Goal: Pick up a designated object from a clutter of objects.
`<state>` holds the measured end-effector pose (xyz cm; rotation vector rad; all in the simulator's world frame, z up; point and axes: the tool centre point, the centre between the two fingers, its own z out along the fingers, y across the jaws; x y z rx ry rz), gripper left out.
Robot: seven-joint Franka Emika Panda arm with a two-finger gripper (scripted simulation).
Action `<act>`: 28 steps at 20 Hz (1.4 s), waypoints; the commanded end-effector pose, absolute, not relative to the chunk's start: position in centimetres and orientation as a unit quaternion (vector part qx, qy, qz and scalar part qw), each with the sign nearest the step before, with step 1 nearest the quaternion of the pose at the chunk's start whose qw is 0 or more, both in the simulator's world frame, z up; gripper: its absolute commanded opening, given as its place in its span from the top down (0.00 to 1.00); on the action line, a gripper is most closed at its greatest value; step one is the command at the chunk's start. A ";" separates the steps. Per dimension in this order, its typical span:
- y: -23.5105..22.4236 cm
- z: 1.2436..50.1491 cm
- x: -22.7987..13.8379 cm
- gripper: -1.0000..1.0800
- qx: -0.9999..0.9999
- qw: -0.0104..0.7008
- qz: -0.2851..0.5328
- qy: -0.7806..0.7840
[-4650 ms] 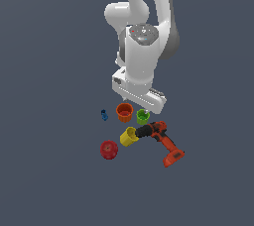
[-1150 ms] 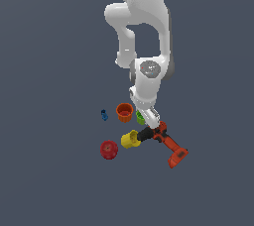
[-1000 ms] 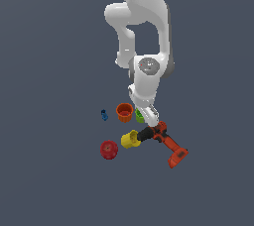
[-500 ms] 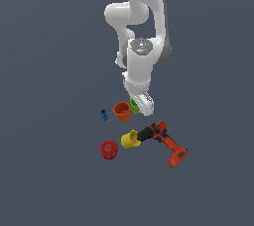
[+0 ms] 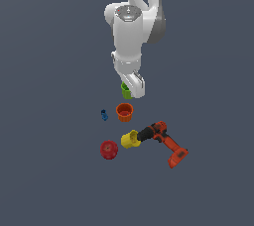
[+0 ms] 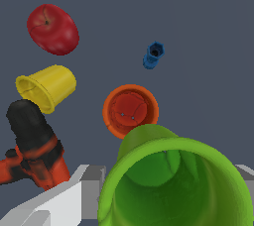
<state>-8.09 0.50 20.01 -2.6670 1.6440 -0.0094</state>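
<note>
A white robot arm (image 5: 131,27) reaches down from the top of a plain dark grey scene; its gripper (image 5: 130,89) holds a small green cup (image 5: 125,90) in the air, above the other items; just below sits an upright orange cup (image 5: 124,112); a tiny blue piece (image 5: 104,115) lies toward the exterior view's left of it; lower down, a yellow cup (image 5: 130,139) lies on its side, touching the black nose of a red-and-black power drill (image 5: 164,142); a red apple (image 5: 109,149) rests near the yellow cup, on the exterior view's left.
</note>
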 end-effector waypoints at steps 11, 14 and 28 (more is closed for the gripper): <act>-4.9 30.9 -11.9 1.00 -0.851 0.003 -0.001 0.525; -6.1 33.4 -12.7 1.00 -0.851 0.002 -0.001 0.525; -9.8 41.0 -14.8 1.00 -0.851 0.000 0.000 0.525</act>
